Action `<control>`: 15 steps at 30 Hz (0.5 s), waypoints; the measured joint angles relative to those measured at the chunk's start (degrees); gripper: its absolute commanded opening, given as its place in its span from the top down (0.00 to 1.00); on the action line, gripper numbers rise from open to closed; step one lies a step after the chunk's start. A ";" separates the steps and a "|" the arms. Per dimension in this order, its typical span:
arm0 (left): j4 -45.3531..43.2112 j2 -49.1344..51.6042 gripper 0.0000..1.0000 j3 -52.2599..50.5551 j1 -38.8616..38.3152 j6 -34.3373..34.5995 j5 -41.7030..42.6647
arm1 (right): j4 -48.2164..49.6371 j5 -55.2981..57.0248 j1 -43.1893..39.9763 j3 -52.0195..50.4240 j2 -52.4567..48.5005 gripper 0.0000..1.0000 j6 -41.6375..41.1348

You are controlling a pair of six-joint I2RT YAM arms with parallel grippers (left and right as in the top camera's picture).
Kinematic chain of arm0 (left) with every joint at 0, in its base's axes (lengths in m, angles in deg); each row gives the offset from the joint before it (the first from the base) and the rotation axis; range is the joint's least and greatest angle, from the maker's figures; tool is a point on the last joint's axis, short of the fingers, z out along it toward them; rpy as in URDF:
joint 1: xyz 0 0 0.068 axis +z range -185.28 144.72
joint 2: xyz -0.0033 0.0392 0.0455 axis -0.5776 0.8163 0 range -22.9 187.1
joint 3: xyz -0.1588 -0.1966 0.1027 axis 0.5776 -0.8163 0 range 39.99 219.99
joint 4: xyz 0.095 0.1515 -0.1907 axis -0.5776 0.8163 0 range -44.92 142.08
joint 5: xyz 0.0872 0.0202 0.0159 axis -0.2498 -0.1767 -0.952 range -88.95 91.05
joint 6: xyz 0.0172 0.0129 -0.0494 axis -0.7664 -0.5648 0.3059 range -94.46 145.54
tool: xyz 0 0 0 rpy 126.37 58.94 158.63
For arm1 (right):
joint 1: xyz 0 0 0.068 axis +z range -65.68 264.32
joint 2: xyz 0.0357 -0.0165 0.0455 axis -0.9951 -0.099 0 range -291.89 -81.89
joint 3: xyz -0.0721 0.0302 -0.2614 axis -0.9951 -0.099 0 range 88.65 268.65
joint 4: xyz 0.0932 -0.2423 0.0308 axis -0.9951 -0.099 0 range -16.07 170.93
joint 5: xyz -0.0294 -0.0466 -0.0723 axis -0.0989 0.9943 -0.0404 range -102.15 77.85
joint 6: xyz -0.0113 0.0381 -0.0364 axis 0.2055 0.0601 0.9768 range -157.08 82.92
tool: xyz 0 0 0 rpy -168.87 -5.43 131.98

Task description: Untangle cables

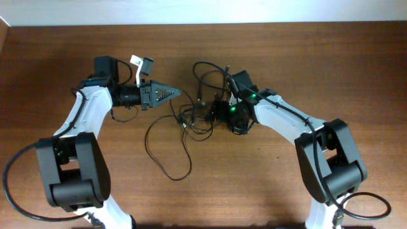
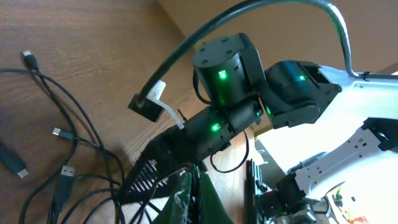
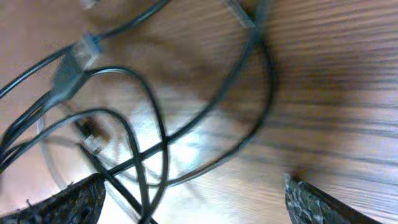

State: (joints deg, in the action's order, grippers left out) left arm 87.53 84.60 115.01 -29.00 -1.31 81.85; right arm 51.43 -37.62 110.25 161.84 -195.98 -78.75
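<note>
Several thin black cables (image 1: 191, 117) lie tangled at the table's middle, with one long loop (image 1: 168, 152) trailing toward the front. My left gripper (image 1: 175, 94) is shut and points right, just left of the tangle. In the left wrist view its fingers (image 2: 200, 198) are pressed together, with cables and small plugs (image 2: 62, 134) to their left. My right gripper (image 1: 218, 112) hangs low over the tangle's right side. In the right wrist view its fingers (image 3: 193, 202) are spread wide, with crossing cables (image 3: 143, 162) on the table between them near the left finger.
The wooden table (image 1: 280, 184) has bare wood around the tangle. A cable loop (image 1: 206, 73) arcs behind the right wrist. The right arm's wrist (image 2: 227, 68), lit green, fills the left wrist view close ahead of my left gripper.
</note>
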 measured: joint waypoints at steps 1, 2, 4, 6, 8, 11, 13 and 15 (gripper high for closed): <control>0.00 0.00 1.00 0.00 0.00 0.00 0.00 | 0.20 -2.32 -0.35 -0.02 -0.07 0.07 0.55; 0.00 0.00 1.00 0.00 0.00 0.00 0.00 | 0.81 -6.67 -0.96 -0.02 -0.09 0.07 1.64; -0.02 0.00 1.00 0.00 0.00 0.00 0.00 | 1.81 -14.16 -2.38 -0.07 -0.09 0.07 3.32; 0.00 0.00 1.00 0.00 0.00 0.00 0.00 | 2.03 -18.51 -3.52 -0.07 -0.11 0.07 4.13; -0.02 0.00 1.00 0.00 0.00 0.00 0.00 | 1.86 -20.74 -3.67 -0.07 -0.09 0.07 4.70; 0.00 0.00 1.00 0.00 0.00 0.00 0.00 | 1.07 -20.98 -1.60 -0.07 -0.11 0.05 5.88; 0.00 0.00 1.00 0.00 0.00 0.00 0.00 | -1.22 -17.57 1.03 -0.07 -0.11 0.04 6.23; 0.00 0.00 1.00 0.00 0.00 0.00 0.00 | -1.79 -13.81 2.69 -0.07 -0.11 0.04 6.38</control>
State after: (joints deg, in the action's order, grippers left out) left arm 87.53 84.60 115.01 -29.00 -1.31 81.85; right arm 49.64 -51.44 112.94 161.77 -196.09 -72.37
